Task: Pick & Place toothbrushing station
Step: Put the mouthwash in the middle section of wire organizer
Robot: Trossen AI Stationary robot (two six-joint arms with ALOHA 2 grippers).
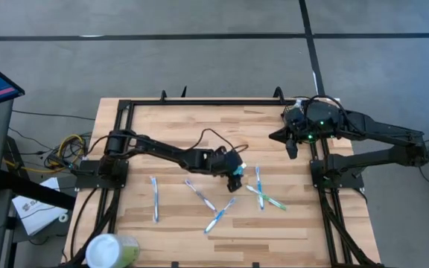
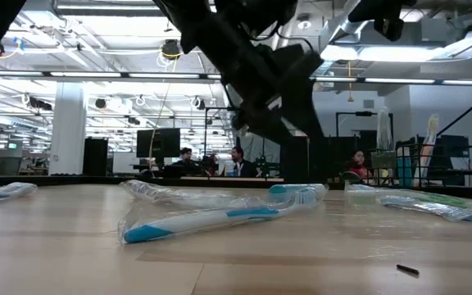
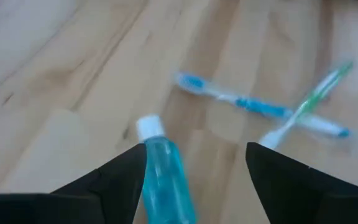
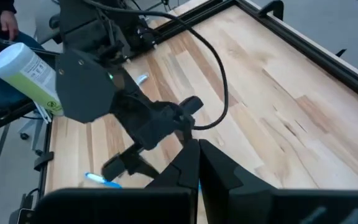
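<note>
Two arms are over the table. The left gripper [image 3: 196, 149] hangs near the table's middle with its fingers spread wide, and a clear blue tube with a white cap [image 3: 163, 177] sits between them, close against one finger. From table level, that gripper hangs clear above the table top, with toothbrushes lying flat below. Wrapped toothbrushes [image 1: 155, 197] lie scattered around. The right gripper [image 4: 197, 168], fingers pressed together, waits at the far right edge.

high: overhead, down | low: tabletop-level, across | wrists: close, forward | shared: table [image 1: 199, 134]
</note>
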